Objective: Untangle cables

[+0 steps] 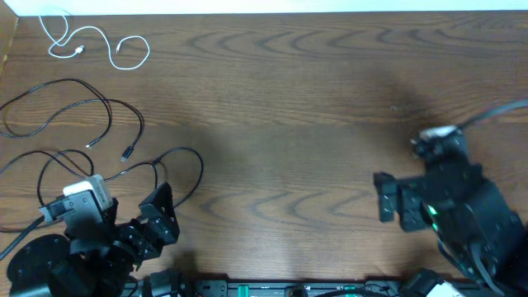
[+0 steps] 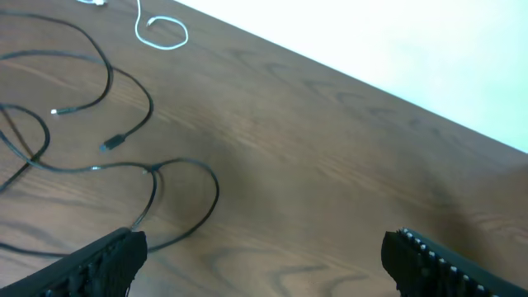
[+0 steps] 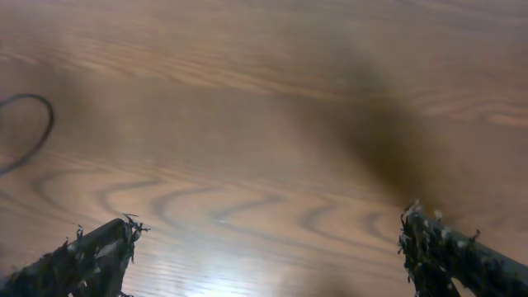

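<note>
- Left gripper (image 1: 165, 216): jaws spread wide and holding nothing, high over the table (image 1: 289, 99) at its 8 o'clock edge.
- Right gripper (image 1: 384, 198): also wide open and empty, at 4 o'clock, well apart from every cord.
- Black cables (image 1: 107, 111): crossed in loose loops at 9 o'clock, the nearest loop just beside the left fingers (image 2: 107, 256).
- White cable (image 1: 99, 33): lies apart at 11 o'clock.

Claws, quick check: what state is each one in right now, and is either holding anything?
Left claw: open, holding nothing.
Right claw: open, holding nothing.
</note>
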Controlling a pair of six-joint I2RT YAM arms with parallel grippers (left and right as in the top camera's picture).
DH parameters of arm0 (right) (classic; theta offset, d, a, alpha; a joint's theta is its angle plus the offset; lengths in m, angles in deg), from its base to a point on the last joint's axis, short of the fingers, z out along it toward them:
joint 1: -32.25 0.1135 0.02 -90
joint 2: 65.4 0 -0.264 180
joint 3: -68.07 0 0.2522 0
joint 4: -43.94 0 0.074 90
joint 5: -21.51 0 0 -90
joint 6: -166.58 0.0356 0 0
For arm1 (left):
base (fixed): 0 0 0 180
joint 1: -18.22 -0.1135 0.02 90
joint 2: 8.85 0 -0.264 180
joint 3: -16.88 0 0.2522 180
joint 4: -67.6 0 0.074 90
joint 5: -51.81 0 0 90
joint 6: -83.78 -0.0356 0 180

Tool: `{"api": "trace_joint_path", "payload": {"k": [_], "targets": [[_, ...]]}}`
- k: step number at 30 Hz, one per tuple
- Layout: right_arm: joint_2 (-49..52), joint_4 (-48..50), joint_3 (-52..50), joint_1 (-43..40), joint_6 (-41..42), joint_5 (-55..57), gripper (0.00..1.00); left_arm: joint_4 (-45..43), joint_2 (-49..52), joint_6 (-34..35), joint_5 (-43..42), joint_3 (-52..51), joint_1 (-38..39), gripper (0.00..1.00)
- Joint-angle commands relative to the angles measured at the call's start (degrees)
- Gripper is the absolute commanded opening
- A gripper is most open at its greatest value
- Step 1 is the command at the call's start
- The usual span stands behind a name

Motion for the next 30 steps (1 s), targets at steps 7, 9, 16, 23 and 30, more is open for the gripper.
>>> {"api": "trace_joint_path", "payload": {"k": [7,9,16,23,30], "targets": [[-2.12,-1.05,-3.58,0.59,1.6,-0.26,0.99,0.22,-0.11,-0.39,-0.7,0.09,-0.13,0.97],[-2.1,-1.07,-3.58,0.59,1.6,-1.44,0.99,0.22,-0.11,-0.39,-0.7,0.09,-0.13,0.97],[-2.1,-1.05,-3.58,0.59,1.6,-2.43,0.99,0.22,-0.11,-0.39,-0.7,0.09,-0.13,0.97],[-2.1,-1.05,-3.58,0.59,1.6,-2.43,0.99,0.22,-0.11,-0.39,-0.7,0.09,-0.13,0.97],[-2.1,-1.05,-3.58,0.57,1.55,-2.16,0.99,0.22,-0.11,-0.39,-0.7,0.09,-0.13,0.97]]}}
